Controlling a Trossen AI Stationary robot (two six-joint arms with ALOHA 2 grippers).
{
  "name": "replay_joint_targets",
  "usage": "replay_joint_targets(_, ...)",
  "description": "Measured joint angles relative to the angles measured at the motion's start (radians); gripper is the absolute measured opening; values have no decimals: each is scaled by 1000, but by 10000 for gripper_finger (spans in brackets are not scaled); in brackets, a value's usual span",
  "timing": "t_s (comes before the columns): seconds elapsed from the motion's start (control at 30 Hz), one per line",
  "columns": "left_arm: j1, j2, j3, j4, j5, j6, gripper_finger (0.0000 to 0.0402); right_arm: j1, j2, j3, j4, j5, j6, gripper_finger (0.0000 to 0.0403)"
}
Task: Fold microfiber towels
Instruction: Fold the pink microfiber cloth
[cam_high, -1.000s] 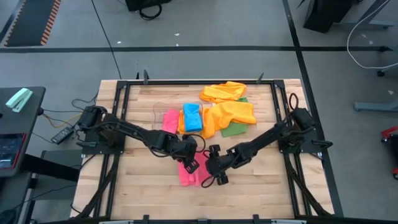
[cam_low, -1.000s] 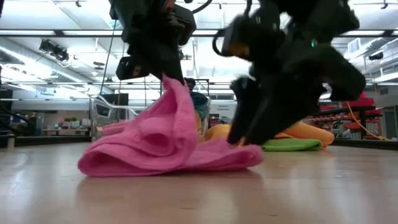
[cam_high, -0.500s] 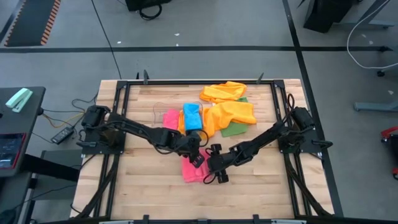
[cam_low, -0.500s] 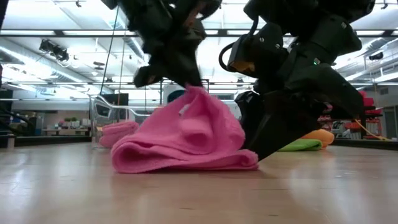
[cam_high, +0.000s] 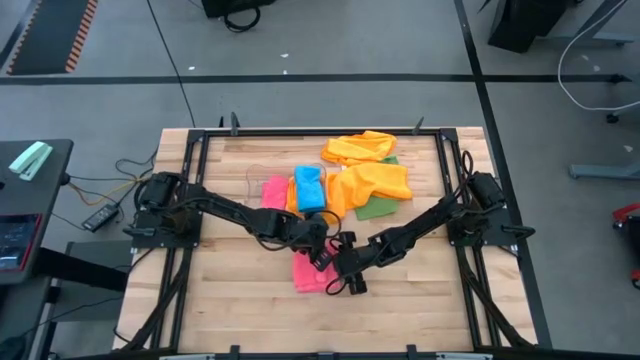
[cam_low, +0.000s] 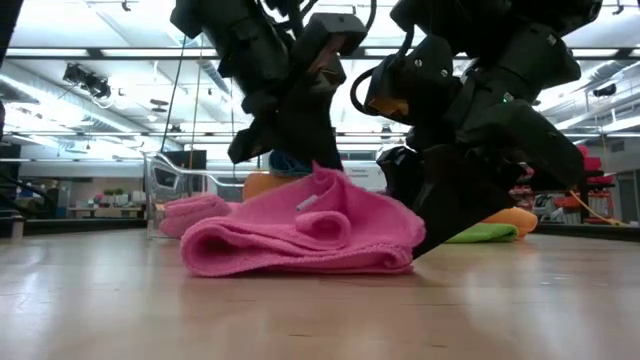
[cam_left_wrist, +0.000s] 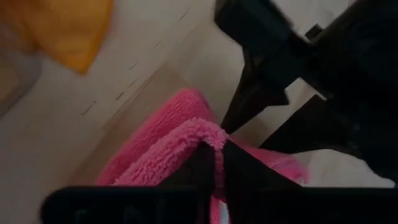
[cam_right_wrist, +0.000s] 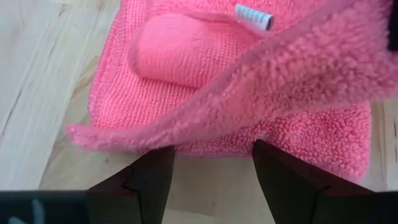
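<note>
High view: wooden table (cam_high: 230, 300) fills mid-frame. Orange towels (cam_high: 368, 170) heaped upper centre w/ a green towel (cam_high: 378, 207) under their lower right edge; blue towel (cam_high: 309, 187) and a 2nd pink towel (cam_high: 273, 192) just left of them. The pink towel (cam_high: 309, 273) I'm folding lies lower centre, between my arms. My left gripper (cam_high: 322, 249) sits at its upper edge, clamped on a raised fold; left wrist view shows the pile pinched between my fingers (cam_left_wrist: 239, 168). My right gripper (cam_high: 340, 283) is at its right edge, fingers (cam_right_wrist: 149, 177) spread apart, holding nothing, tips near the towel's edge.
</note>
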Motion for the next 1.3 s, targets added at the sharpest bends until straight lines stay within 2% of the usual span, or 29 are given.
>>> replay_joint_targets(0.27, -7, -6, 4, 48, 29, 179, 163, 0, -48, 0, -41, -2, 71, 229)
replay_joint_targets(0.43, -1, -34, 8, 14, 74, 239, 203, 0, -99, 1, -112, -4, 114, 229)
replay_joint_targets(0.6, -21, -83, 8, -98, 150, 227, 201, 7, -130, 1, -206, -41, 179, 229)
replay_joint_targets(0.77, -97, -78, 8, -163, 160, 233, 184, 43, -137, 2, -202, -43, 217, 229)
replay_joint_targets(0.83, -123, -74, 6, -198, 131, 245, 177, 52, -148, 9, -201, -12, 226, 229)
replay_joint_targets(1.0, -175, -74, 6, -228, -21, 210, 167, 73, -136, 24, 6, 82, 154, 229)
replay_joint_targets(1.17, -208, -74, 6, -244, -27, 160, 158, 75, -104, 22, 67, 111, 1, 229)
replay_joint_targets(1.3, -237, -78, 6, -246, -27, 140, 151, 71, -104, 38, 91, 113, -9, 229)
